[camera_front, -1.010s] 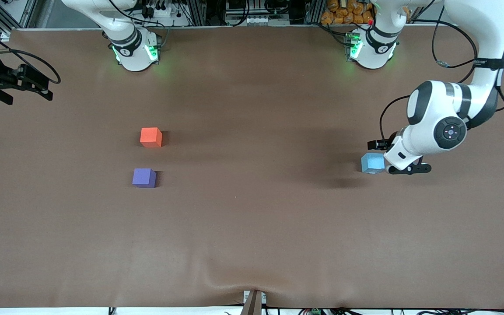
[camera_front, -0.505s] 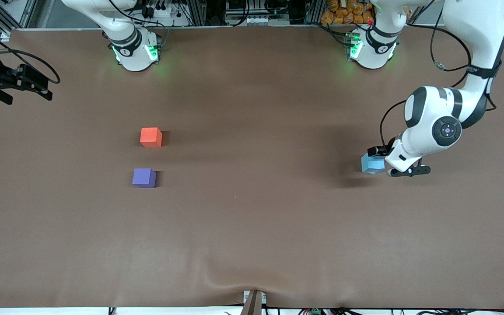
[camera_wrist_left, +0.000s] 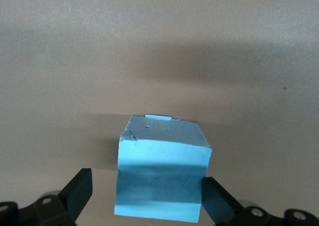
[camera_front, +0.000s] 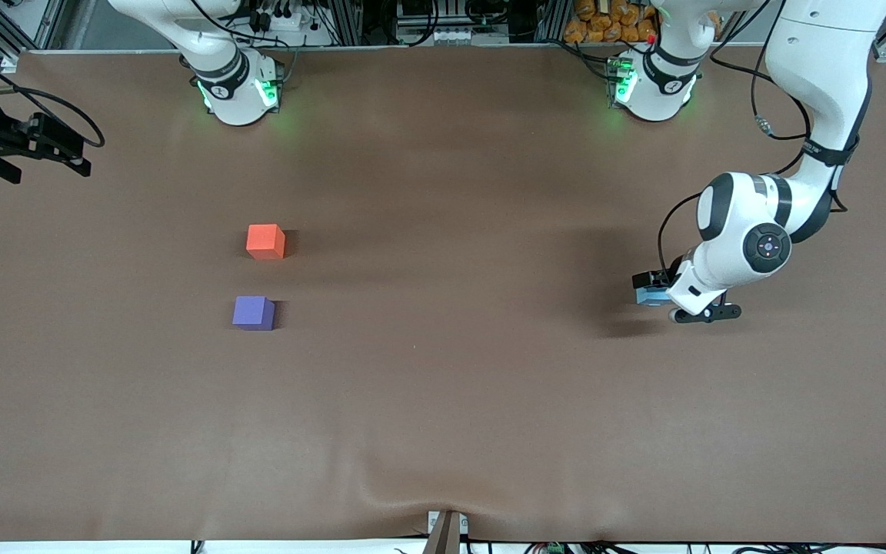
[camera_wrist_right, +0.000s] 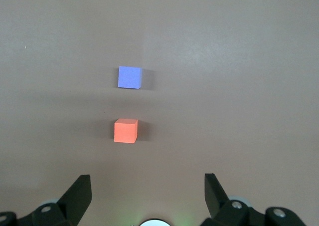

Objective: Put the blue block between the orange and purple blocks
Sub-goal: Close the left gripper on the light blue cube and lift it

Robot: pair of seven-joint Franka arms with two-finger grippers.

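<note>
Looks like the pick-up step: the left gripper (camera_wrist_left: 142,198) sits wide open straddling the small matte sky-blue cube (camera_wrist_left: 162,173) at the left arm's end of the brown table (camera_front: 443,400), nothing gripped yet, so next it needs to close, then carry it between the orange-red cube (camera_front: 265,241) and violet-purple cube (camera_front: 253,313), while the right gripper (camera_wrist_right: 144,196) waits open above them.

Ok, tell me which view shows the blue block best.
The left wrist view: the blue block is large at its lower middle, sitting between the open left end effector fingers. The front view shows only a sliver beside the arm; the right wrist view shows none.
</note>
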